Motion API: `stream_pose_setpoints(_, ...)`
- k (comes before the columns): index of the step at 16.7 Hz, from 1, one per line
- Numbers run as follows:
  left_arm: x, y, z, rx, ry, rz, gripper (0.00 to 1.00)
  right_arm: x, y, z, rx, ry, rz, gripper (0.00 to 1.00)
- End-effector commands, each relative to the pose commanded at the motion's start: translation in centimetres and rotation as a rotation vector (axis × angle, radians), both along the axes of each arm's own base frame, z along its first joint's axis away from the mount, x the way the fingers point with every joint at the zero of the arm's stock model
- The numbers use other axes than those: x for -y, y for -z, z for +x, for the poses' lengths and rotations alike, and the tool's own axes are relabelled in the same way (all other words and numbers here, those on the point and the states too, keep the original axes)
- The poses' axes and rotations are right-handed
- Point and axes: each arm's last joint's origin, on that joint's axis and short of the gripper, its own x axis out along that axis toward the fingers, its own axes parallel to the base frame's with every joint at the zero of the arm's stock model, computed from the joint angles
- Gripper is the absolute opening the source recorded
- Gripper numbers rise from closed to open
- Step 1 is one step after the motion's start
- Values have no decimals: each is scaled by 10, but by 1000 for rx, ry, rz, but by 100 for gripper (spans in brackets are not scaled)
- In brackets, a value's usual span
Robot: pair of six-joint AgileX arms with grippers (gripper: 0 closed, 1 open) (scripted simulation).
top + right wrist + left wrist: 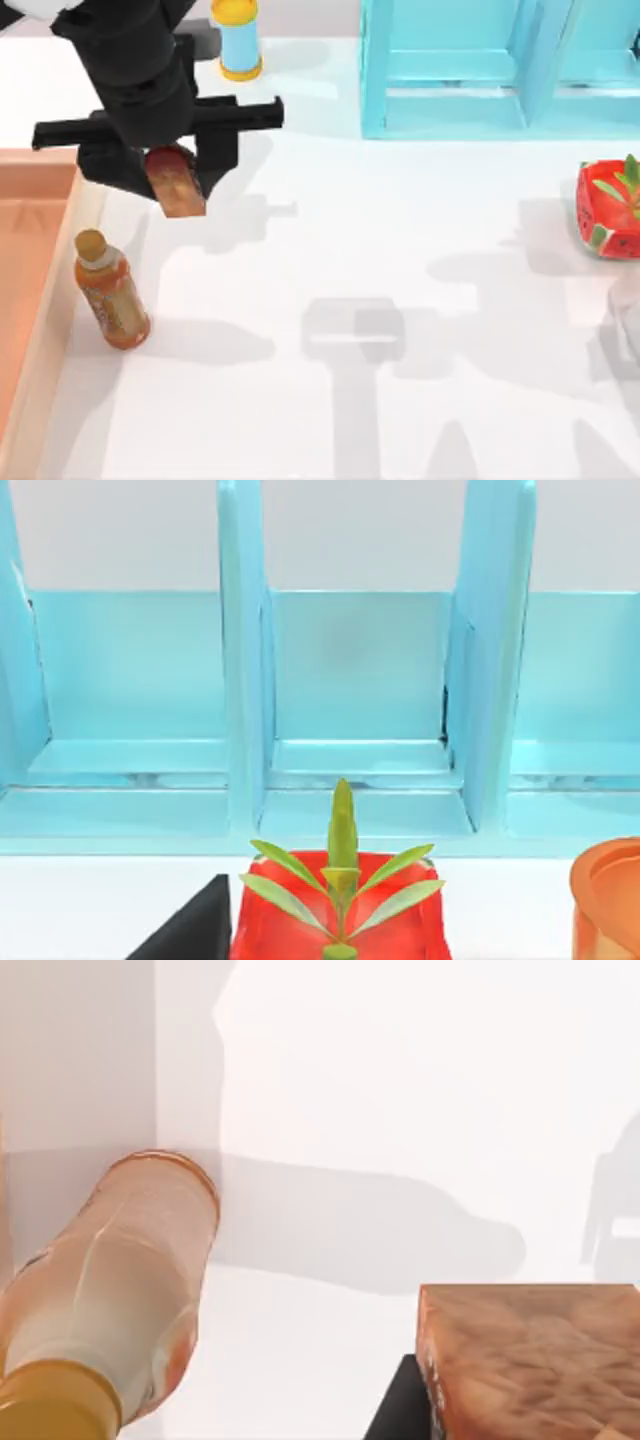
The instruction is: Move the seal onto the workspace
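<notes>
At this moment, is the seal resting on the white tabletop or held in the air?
Held in the air: the left gripper is shut on the seal, which hangs tilted above the workspace, beside the tea bottle.

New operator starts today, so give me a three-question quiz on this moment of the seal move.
1. True or false: the left pincer holds the seal.
2. What stands nearest the wooden tray: A tea bottle, B watermelon pot, C turquoise shelf?
3. Fill in: the seal is not yet down on the white ____.

Key: 1 true; 2 A; 3 tabletop.
</notes>
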Motion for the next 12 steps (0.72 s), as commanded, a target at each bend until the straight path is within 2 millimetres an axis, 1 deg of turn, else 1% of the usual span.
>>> stream_pose_setpoints(3, 56, 30, 11, -24, 7, 7, 0, 0, 0, 0, 0, 0, 0, 100)
stream_pose_setpoints(5, 92, 54, 12, -43, 18, 20, 0, 0, 0, 0, 0, 0, 0, 100)
stream_pose_setpoints(7, 124, 79, 7, -67, 30, 37, 0, 0, 0, 0, 0, 0, 0, 100)
stream_pose_setpoints(9, 146, 101, 1, -93, 42, 55, 0, 0, 0, 0, 0, 0, 0, 100)
stream_pose_setpoints(10, 153, 108, -2, -103, 46, 62, 0, 0, 0, 0, 0, 0, 0, 100)
stream_pose_setpoints(12, 157, 113, -4, -110, 49, 67, 0, 0, 0, 0, 0, 0, 0, 100)
